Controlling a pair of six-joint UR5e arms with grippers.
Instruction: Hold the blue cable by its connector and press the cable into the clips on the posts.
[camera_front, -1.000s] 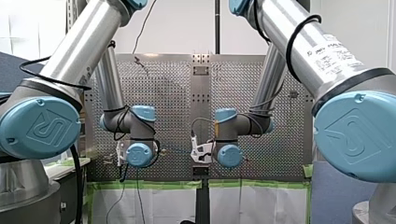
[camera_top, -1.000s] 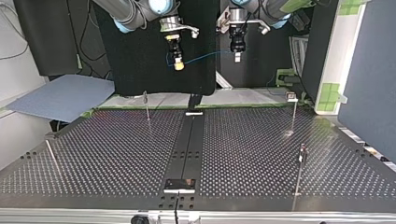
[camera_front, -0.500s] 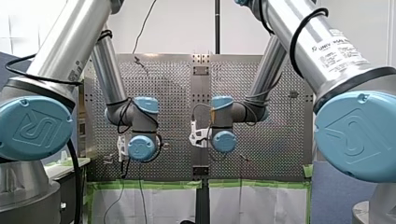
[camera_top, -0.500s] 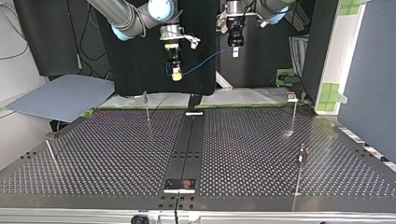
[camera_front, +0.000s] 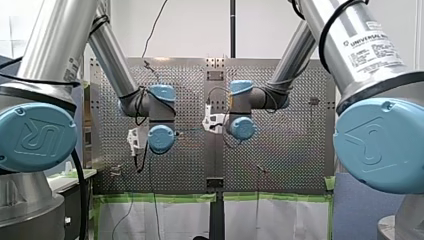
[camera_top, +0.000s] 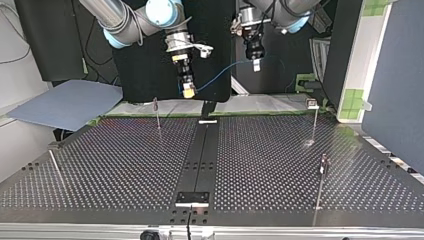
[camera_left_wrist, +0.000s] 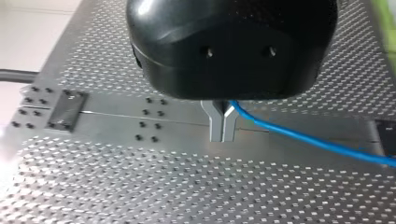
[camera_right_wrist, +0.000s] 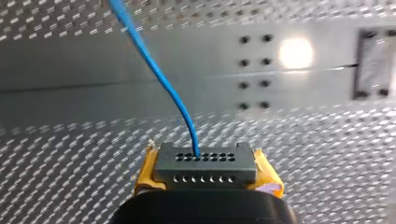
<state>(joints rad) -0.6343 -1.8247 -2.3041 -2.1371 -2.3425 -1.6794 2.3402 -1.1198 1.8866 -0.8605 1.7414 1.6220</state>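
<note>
In the top view my right gripper (camera_top: 188, 92), with yellow pads, hangs above the table's far edge, near the middle. In the right wrist view its pads (camera_right_wrist: 267, 173) are shut on a dark grey connector (camera_right_wrist: 205, 167), and the blue cable (camera_right_wrist: 154, 70) runs out of it. The cable (camera_top: 220, 75) rises across to my left gripper (camera_top: 256, 64), which is black and sits higher. In the left wrist view its metal fingers (camera_left_wrist: 222, 135) are shut on the cable (camera_left_wrist: 303, 138). Thin posts with clips stand on the perforated table (camera_top: 115, 160): one far left (camera_top: 157, 114), one far right (camera_top: 313, 122), one near right (camera_top: 321, 185).
A black rail (camera_top: 200, 155) runs down the table's middle to a dark plate (camera_top: 192, 198). A slanted rod (camera_top: 56, 170) stands at the top view's near left. A blue-grey board (camera_top: 65, 105) lies beyond the left edge and a blue panel (camera_top: 395, 75) stands at the right.
In the top view my right gripper has come nearer the table with the connector. My left gripper moved only a little. The cable between them now slopes more steeply.
</note>
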